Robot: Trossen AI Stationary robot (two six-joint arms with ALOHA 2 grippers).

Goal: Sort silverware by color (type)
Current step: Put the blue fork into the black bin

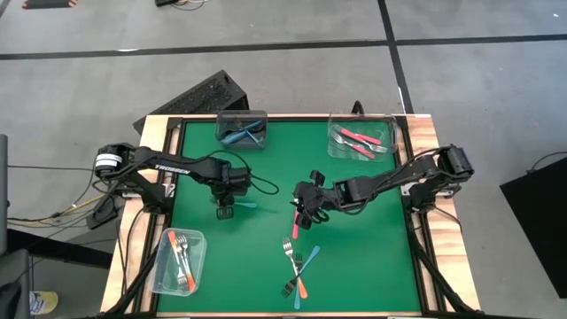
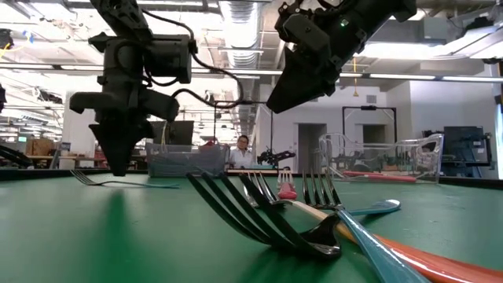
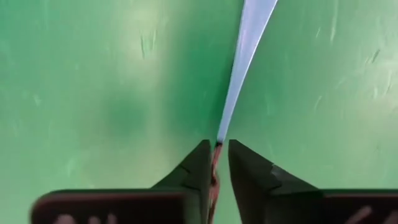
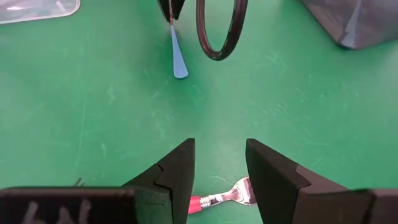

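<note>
My left gripper (image 1: 225,211) points down left of the table's middle, slightly open around a blue-handled fork (image 1: 245,205) that lies flat on the green mat (image 2: 149,185). My right gripper (image 4: 221,168) hangs open above a pink-handled fork (image 4: 230,197), whose tines and handle show between and below the fingers. In the low view this gripper (image 2: 273,104) is well above the mat and the pink fork (image 2: 287,189) rests on it. A small pile of forks (image 1: 297,266), orange and blue, lies crossed near the table's near edge. My left gripper has the blue fork between its two slightly open fingers at the thin neck end of the handle (image 3: 219,140), coming from above and pointing down, fingers across the fork. The blue handle (image 3: 249,50) runs away from the fingers, and the fork lies on the mat.
A dark bin (image 1: 242,130) at the far edge holds blue forks. A clear tray (image 1: 361,137) at the far right holds pink ones, and a clear tray (image 1: 177,260) at the near left holds orange ones. Green mat lies bare between the grippers.
</note>
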